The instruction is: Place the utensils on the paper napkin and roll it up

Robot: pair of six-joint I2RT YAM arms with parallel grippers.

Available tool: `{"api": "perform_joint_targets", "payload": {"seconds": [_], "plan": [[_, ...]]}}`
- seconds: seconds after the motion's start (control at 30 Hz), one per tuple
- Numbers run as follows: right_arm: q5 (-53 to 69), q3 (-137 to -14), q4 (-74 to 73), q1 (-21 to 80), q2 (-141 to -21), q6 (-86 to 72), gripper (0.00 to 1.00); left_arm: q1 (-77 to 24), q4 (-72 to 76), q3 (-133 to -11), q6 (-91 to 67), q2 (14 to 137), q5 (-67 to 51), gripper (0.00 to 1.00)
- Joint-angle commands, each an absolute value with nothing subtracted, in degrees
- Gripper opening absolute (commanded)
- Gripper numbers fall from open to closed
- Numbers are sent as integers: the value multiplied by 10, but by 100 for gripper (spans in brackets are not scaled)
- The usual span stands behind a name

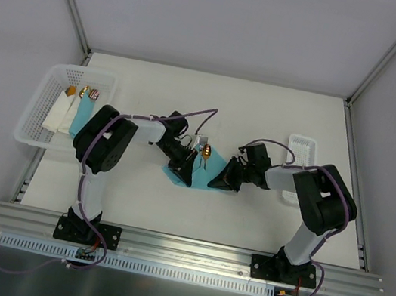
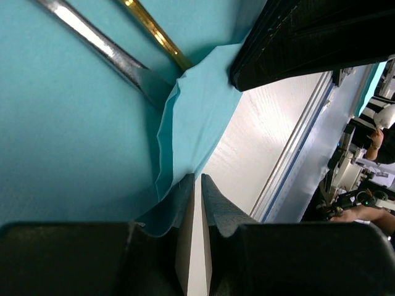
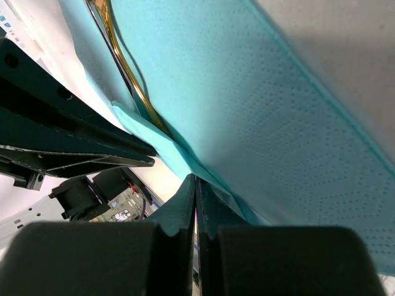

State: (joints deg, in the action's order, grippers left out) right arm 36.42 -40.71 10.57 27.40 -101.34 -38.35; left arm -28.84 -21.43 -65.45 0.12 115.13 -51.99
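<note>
Centre is tight: my left gripper (image 1: 187, 171) and right gripper (image 1: 215, 182) sit nose to nose over the napkin (image 1: 172, 175), with the cutlery (image 1: 206, 152) just behind them. A basket (image 1: 37, 100) blocks the left edge and a small tray (image 1: 302, 144) sits beside my right arm. The back strip of the table (image 1: 214, 97) gives an open run.

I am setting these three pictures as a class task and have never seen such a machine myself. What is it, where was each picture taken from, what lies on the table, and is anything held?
Two robot arms stand on a table, each ending in a two-finger gripper. The wide picture looks down from above; the two close-ups come from cameras on the wrists. In the middle lies a turquoise paper napkin with utensils on it; a basket sits left, a small tray right. The left gripper is slightly open and empty at a lifted napkin edge. The right gripper is shut at the napkin's edge; whether it grips paper is unclear.
</note>
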Motion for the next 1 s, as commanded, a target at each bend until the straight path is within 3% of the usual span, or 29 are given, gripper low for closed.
{"api": "perform_joint_targets", "payload": {"seconds": [0.0, 0.57, 0.97], "plan": [[323, -399, 61, 263, -1019, -358, 0, -268, -234, -639, 33, 1122, -485, 11], [330, -403, 47, 248, -1014, -341, 0, -230, -308, -672, 95, 1062, -461, 12], [332, -426, 24, 249, -1014, -331, 0, -276, -307, -711, 79, 1052, -504, 11]]}}
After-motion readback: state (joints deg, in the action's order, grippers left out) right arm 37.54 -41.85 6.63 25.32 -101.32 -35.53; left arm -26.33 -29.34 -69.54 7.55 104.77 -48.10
